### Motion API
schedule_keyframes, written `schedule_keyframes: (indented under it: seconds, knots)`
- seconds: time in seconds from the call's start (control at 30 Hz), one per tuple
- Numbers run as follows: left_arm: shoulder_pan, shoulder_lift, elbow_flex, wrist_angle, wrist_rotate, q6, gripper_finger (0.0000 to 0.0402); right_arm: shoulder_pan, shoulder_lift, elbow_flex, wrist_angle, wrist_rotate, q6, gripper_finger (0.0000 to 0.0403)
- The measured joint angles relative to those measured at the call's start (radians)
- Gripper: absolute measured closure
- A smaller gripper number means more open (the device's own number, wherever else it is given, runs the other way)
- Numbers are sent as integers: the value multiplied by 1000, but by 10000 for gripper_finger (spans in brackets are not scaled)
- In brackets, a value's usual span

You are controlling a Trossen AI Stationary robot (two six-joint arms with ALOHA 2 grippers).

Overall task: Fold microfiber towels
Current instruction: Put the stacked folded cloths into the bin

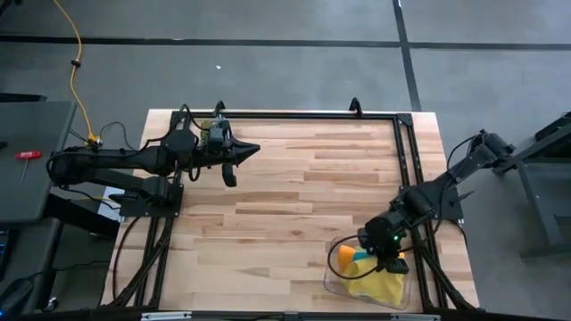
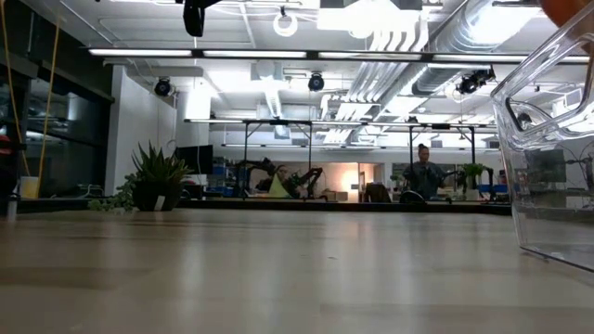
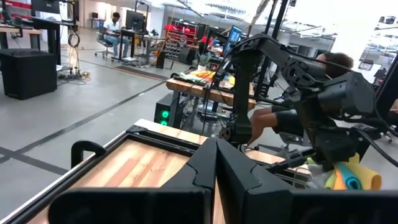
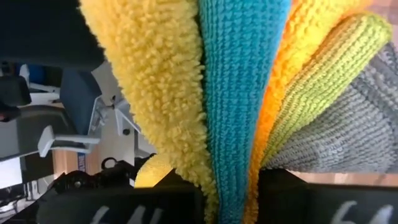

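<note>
A: Where are the microfiber towels [image 4: 249, 81] right now?

B: Bunched together at the near right corner of the table [image 1: 277, 196], at the clear plastic tray [image 1: 335, 278]. From above I can make out yellow cloth, an orange fold and a bit of teal there. The right wrist view shows all five colours fanned side by side: yellow, teal, orange, lime green, grey.

A: And the right end effector [image 1: 385, 257]?

B: Directly on the bundle. Its fingers are clenched on the towels; the cloths converge into the narrow gap between the two dark fingers, so it looks like it grips the whole stack by one edge, not a single cloth.

A: Which way do the towels run from it?

B: Straight out ahead of the fingers, their long folds in line with the direction the fingers point. I can't tell whether the bundle is lifted clear of the tray or touching it.

A: The left end effector [image 1: 243, 150]?

B: Well apart, at the far left of the table, clamped shut on nothing, pointing toward the middle. The right arm is clearly the nearer one.

A: So the next move?

B: My judgement: nothing is folded yet. The bundle needs letting go at the tray, and one cloth separating from the rest.
</note>
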Motion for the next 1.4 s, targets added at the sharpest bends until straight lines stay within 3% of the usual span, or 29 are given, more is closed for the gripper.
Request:
schedule_keyframes:
  seconds: [0.6, 1.4]
  knots:
    - [0, 0, 0, 0, 5, -8, 401, 2, 128, 0, 65, 1, -11, 377]
    - [0, 0, 0, -23, 16, -8, 401, 31, 141, 0, 2, 40, 126, 377]
